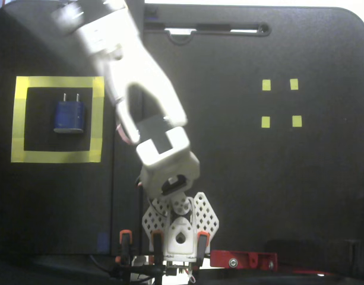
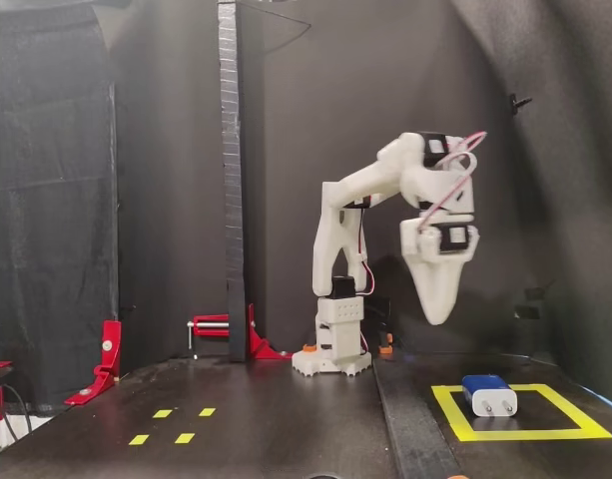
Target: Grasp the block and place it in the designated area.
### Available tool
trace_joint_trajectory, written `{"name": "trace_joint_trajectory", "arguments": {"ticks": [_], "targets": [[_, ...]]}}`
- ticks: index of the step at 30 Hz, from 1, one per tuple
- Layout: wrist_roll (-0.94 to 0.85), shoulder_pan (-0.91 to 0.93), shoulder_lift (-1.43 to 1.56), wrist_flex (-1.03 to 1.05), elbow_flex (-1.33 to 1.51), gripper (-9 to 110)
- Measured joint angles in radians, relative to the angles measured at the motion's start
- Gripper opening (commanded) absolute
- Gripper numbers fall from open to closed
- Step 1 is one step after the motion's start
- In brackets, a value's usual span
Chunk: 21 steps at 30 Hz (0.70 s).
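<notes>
Black table (image 1: 241, 196) holds the block (image 1: 69, 115) inside the designated area (image 1: 18, 119) near its left edge; gripper (image 2: 437, 317) fingers pressed together, empty.

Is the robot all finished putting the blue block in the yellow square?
Looks finished. The block lies inside the yellow square, clear of the tape. The gripper hangs in the air beside it, holding nothing, fingers together. Nothing looks left except maybe the arm going home.

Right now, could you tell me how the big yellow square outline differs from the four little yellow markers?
The yellow square outline is one large tape frame holding the blue block; the four yellow markers are small solid squares holding nothing. In the top-down fixed view, the outline lies left, the markers right. Both are yellow on black.
</notes>
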Motion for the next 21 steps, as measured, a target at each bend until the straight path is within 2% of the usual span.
{"name": "trace_joint_trajectory", "arguments": {"ticks": [12, 21], "targets": [[-0.114, 0.414, 0.014, -0.057, 0.006, 0], [-0.173, 0.515, 0.109, -0.071, 0.071, 0]]}}
